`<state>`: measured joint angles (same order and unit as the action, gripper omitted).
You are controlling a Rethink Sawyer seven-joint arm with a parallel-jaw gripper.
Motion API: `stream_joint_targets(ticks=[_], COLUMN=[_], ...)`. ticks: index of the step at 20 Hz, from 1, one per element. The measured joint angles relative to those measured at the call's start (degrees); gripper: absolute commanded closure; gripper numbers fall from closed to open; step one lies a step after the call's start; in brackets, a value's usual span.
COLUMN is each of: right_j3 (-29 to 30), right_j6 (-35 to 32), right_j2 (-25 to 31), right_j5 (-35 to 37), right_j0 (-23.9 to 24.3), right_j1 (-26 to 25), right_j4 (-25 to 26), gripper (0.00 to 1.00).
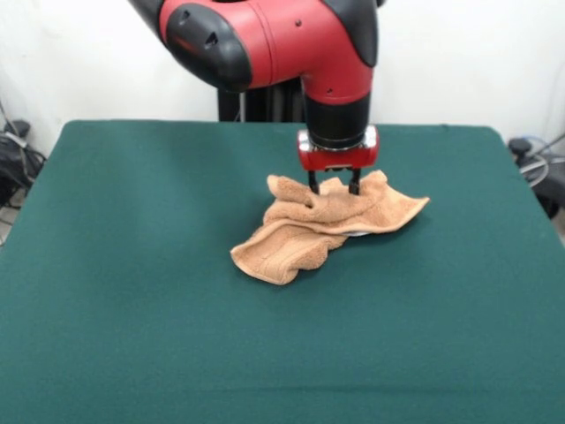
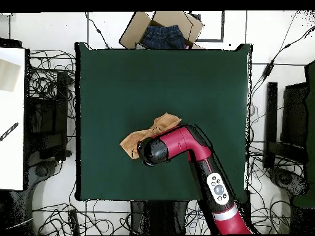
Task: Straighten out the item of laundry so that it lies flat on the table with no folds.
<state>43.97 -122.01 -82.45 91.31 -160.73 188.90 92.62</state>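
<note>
The tan terry towel [image 1: 327, 228] lies crumpled and folded near the middle of the green table [image 1: 132, 265]. One corner points right and a rolled fold lies toward the front left. A bit of white shows under its right side. My gripper [image 1: 333, 187] points straight down over the towel's far edge. Its two black fingers [image 1: 312, 182] stand apart, with a raised bump of towel between them and their tips at the cloth. In the overhead view the towel [image 2: 146, 134] pokes out from under the red arm [image 2: 184, 144], which hides the gripper.
A cardboard box holding blue jeans [image 2: 163, 32] sits beyond the table's far edge in the overhead view. Cables and dark stands surround the table. A white surface [image 2: 11, 110] stands at the left.
</note>
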Motion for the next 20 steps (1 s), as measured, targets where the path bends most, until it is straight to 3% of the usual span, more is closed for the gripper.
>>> stream_joint_targets(ticks=[20], right_j3=[0.02], right_j6=[0.00], right_j2=[0.03], right_j5=[-0.39], right_j0=[-0.48], right_j1=[-0.02], right_j4=[1.13], gripper=[0.00])
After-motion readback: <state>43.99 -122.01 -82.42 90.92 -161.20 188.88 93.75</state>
